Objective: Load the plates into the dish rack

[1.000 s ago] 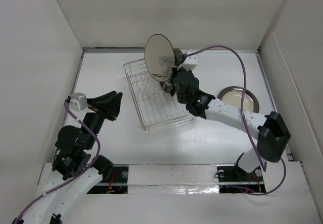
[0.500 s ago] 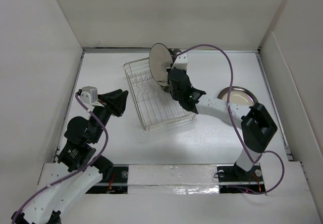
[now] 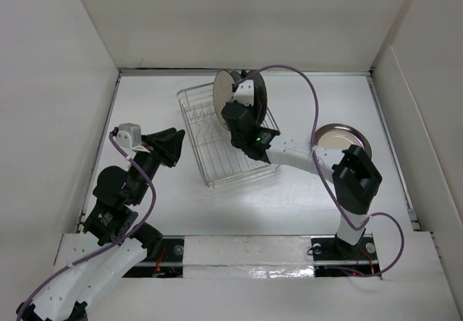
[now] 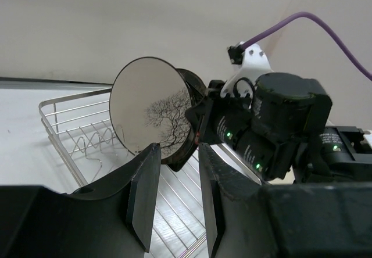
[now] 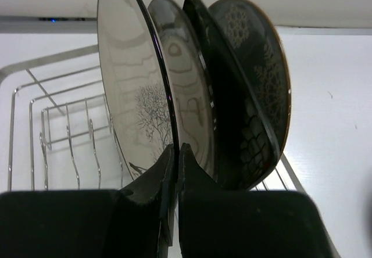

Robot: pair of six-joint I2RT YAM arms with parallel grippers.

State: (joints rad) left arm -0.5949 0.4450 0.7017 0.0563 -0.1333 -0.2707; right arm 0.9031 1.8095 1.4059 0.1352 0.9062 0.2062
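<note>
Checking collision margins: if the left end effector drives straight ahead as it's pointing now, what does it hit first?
For the left end effector, most likely the tree-patterned plate clamped upright by the right end effector, or that end effector itself. Depth is unclear, so order is uncertain.

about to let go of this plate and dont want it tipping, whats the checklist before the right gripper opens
1. The right gripper is shut on the tree plate rim: ok.
2. Tree plate upright over the dish rack: ok.
3. Lower edge seated between prongs: cannot tell, hidden in every view.
4. Gap to the neighbouring plate: cannot tell, very close.
5. The left gripper is open, apart from the rack: ok.
6. All plates loaded: not ok, a loose plate lies outside the rack.
</note>
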